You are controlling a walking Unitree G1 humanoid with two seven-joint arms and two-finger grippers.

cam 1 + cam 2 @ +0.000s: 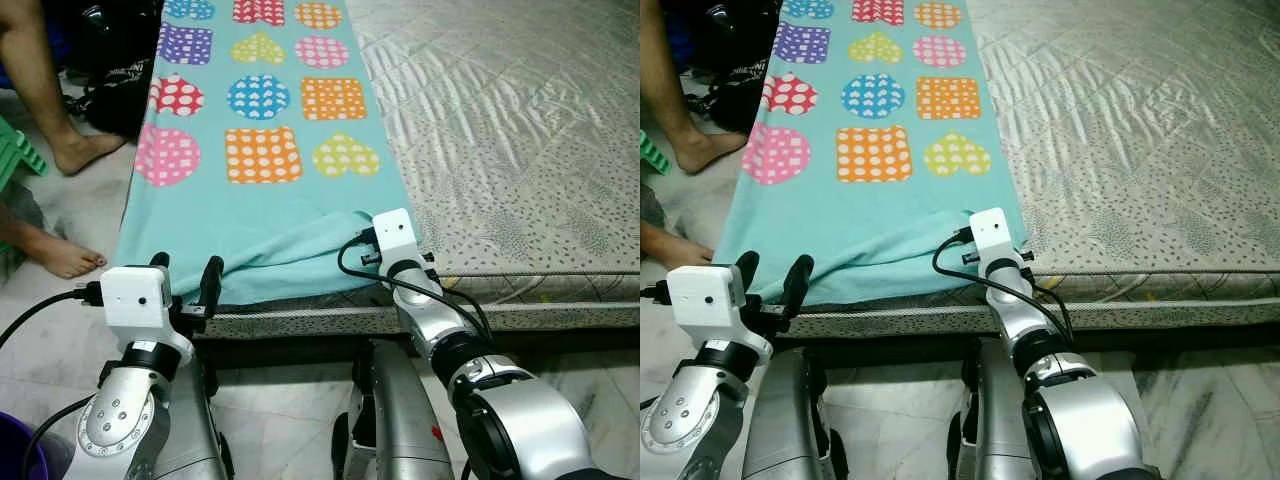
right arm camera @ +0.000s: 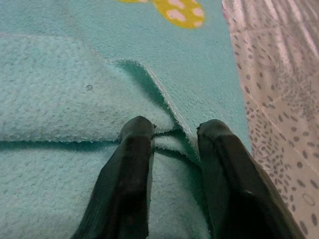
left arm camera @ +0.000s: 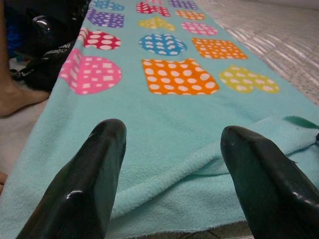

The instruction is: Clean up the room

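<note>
A teal fleece blanket (image 1: 260,200) printed with colourful dotted hearts, squares and circles lies along the left strip of the mattress (image 1: 500,120). Its near edge is rumpled and folded back on itself. My left gripper (image 1: 186,268) is open just in front of the blanket's near left corner, nothing between its fingers (image 3: 99,164). My right gripper (image 2: 175,130) is at the near right corner, partly open around a fold of the blanket's hem. From the head views its fingertips are hidden behind the white wrist camera (image 1: 393,238).
The grey quilted mattress sits low on a pale tiled floor (image 1: 60,330). A person's bare feet (image 1: 85,150) (image 1: 65,258) stand at the left, beside a black bag (image 1: 110,60) and a green stool (image 1: 15,150). A purple bucket rim (image 1: 15,450) shows at my lower left.
</note>
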